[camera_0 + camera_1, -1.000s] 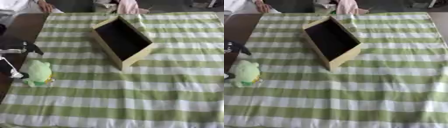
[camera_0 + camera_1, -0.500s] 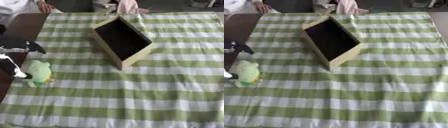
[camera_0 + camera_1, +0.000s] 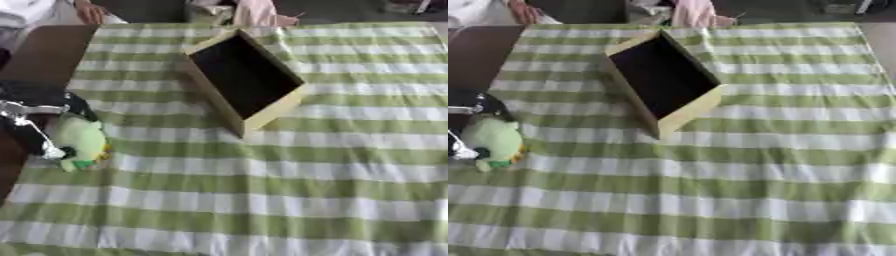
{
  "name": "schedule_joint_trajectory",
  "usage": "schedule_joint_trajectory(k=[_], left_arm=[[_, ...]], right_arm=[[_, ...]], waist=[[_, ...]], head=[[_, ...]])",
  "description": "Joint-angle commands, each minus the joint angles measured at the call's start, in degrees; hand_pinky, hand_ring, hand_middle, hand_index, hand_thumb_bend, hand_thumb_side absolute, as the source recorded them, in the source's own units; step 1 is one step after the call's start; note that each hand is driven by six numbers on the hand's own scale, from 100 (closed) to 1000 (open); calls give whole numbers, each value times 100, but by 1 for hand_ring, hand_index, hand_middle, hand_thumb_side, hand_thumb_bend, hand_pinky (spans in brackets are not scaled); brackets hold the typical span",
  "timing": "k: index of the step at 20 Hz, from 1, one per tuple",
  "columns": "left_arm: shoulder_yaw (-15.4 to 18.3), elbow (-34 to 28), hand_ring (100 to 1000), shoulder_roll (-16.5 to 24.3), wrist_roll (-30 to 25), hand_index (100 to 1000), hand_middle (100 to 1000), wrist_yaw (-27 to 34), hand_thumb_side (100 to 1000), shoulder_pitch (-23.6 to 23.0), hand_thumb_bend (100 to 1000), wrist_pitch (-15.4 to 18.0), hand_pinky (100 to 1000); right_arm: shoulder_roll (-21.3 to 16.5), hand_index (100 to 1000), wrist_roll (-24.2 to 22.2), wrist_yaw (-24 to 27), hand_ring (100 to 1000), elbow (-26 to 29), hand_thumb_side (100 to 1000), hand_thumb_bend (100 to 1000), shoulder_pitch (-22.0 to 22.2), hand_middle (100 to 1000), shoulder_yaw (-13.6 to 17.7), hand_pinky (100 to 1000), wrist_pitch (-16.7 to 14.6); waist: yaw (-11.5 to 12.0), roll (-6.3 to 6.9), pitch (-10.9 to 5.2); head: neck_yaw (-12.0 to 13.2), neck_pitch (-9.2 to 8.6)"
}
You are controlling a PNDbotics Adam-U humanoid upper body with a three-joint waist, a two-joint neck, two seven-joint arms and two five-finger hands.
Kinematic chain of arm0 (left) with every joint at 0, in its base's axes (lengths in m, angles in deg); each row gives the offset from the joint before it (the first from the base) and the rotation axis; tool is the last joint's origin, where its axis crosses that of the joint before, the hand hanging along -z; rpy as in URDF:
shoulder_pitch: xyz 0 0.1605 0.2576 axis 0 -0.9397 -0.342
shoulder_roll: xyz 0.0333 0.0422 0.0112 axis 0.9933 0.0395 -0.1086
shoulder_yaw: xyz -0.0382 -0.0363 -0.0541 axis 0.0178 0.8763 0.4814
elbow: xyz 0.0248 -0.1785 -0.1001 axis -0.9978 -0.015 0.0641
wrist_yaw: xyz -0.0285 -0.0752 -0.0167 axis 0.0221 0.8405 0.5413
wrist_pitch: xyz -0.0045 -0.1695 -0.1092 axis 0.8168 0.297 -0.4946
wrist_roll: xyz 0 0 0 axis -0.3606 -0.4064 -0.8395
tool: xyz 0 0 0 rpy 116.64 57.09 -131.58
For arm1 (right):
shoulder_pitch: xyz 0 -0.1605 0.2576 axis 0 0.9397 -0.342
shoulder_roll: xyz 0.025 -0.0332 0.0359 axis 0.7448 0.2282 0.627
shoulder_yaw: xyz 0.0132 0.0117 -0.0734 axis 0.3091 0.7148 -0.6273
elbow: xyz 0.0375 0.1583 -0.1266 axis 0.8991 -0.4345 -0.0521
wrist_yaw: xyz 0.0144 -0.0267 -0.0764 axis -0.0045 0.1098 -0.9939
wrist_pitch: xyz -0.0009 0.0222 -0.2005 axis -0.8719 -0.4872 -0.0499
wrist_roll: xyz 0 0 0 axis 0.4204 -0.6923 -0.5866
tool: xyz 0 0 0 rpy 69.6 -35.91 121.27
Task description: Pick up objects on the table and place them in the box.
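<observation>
Reaching from left edge, left hand (image 3: 39, 117) sits touching green plush toy (image 3: 81, 141), toy just right of it; finger state unclear. Box (image 3: 248, 80) lies up-right, apart. Right hand unseen.

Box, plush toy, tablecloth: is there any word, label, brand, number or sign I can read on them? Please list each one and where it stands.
None can be read.
Box: plain pale walls, dark inside, no print showing.
Green plush toy: no tag or lettering showing.
Green and white striped tablecloth: stripes only, no text.
</observation>
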Motion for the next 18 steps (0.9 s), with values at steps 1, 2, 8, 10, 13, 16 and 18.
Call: schedule_joint_trajectory(k=[1,2,8,10,13,16,18], left_arm=[[134,-189,761,142,-480,828,707,69,339,63,205,546,612],[174,-228,753,145,-458,822,700,81,314,64,160,517,603],[357,-463,622,168,-267,730,585,58,190,154,100,366,447],[407,-526,608,133,-136,711,568,42,178,224,100,322,425],[475,-589,604,74,-33,710,566,105,144,447,100,239,416],[451,-612,606,-15,-54,713,567,196,125,875,100,213,416],[398,-551,606,-143,-109,713,567,244,109,1255,100,213,414]], right_arm=[[-74,800,9,34,624,40,1000,100,-56,575,12,650,24],[-74,800,10,33,624,40,1000,100,-53,575,13,650,26],[-63,798,24,36,624,41,1000,100,-33,575,21,649,41],[-60,797,32,37,624,37,1000,100,-31,575,25,649,48],[-73,796,44,28,623,33,1000,100,-28,575,29,649,57],[-92,796,56,15,624,28,1000,100,-33,575,25,649,74],[-115,796,56,5,624,28,1000,100,-43,576,16,650,77]], waist=[[13,4,-76],[16,4,-77],[25,12,-83],[25,11,-85],[28,10,-94],[35,13,-111],[36,16,-123]], head=[[-2,23],[-4,19],[-9,17],[-15,18],[-28,26],[-27,52],[-18,69]])
